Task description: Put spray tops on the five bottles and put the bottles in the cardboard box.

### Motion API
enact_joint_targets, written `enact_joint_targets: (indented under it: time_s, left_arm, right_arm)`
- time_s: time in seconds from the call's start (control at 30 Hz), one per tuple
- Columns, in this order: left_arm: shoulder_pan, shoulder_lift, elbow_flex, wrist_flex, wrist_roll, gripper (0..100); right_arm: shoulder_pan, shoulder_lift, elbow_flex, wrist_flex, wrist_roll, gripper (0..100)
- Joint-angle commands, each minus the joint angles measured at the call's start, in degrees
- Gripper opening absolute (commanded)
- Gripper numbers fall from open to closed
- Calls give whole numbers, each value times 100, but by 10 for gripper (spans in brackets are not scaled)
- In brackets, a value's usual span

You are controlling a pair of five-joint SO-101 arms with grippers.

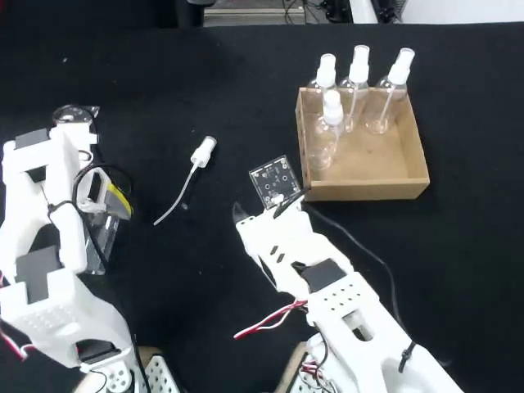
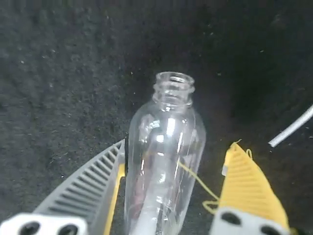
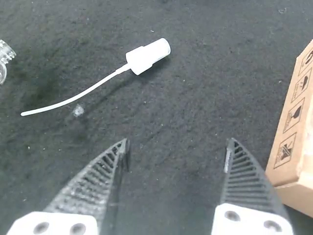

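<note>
**A:** One bottle [image 2: 168,122] had no top, and you had it at the far left of the table [image 1: 246,82]. Your left gripper [image 2: 178,147] was closed on its clear body, with the open threaded neck pointing away from the wrist.

**B:** Right of that lay the one loose spray top [image 1: 203,152]. It was on its side, white head at the far end and the thin tube trailing toward the near left. So its long axis ran on a diagonal.

**A:** And your right gripper [image 3: 177,142]?

**B:** It hung over the table, near and right of that spray top, jaws partly open and holding nothing. The head lay ahead of it to the far left, apart from both fingertips.

**A:** Then the pick was the right arm's, by my judgement. Your left was taken up with the bottle, and the right was the nearer free hand.

**B:** Agreed. In your right wrist view, the head's axis ran nearly along the line from one fingertip to the other. I judged you needed a wrist turn before closing, and a grip on the head. The tube looked thin enough to bend or slip.

**A:** At the far right, your cardboard box [image 1: 364,192] held four capped bottles [image 1: 332,123] standing upright toward its far side. The near part of its floor was bare.
</note>
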Motion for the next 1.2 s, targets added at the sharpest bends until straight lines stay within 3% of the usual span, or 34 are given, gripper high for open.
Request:
enact_joint_targets:
  time_s: [0.0, 0.13, 0.37, 0.67, 0.8, 0.93, 1.03, 1.17]
  left_arm:
    - [-84, 167, -321, -105, -62, 312]
    - [119, 343, -286, -62, -53, 248]
    - [866, 158, 84, 299, 334, 27]
    - [2026, -1829, 321, 835, 1213, 46]
    - [2730, -2435, 1253, 44, 1776, 50]
    - [3389, -2585, 1912, -668, 1846, 53]
    - [3591, -2541, 2000, -826, 1916, 131]
    - [3574, -2523, 1956, -809, 2716, 319]
  right_arm:
    - [-79, 13, -409, -123, 44, 258]
    - [-79, 13, -409, -132, 44, 258]
    - [-53, 13, -409, -114, 44, 258]
    - [-35, -391, -338, 79, 18, 258]
    - [-35, -1147, -295, 703, -114, 258]
    - [316, -1965, -57, 949, -607, 258]
    - [642, -2492, 154, 949, -721, 258]
    - [677, -2941, 374, 949, -695, 258]
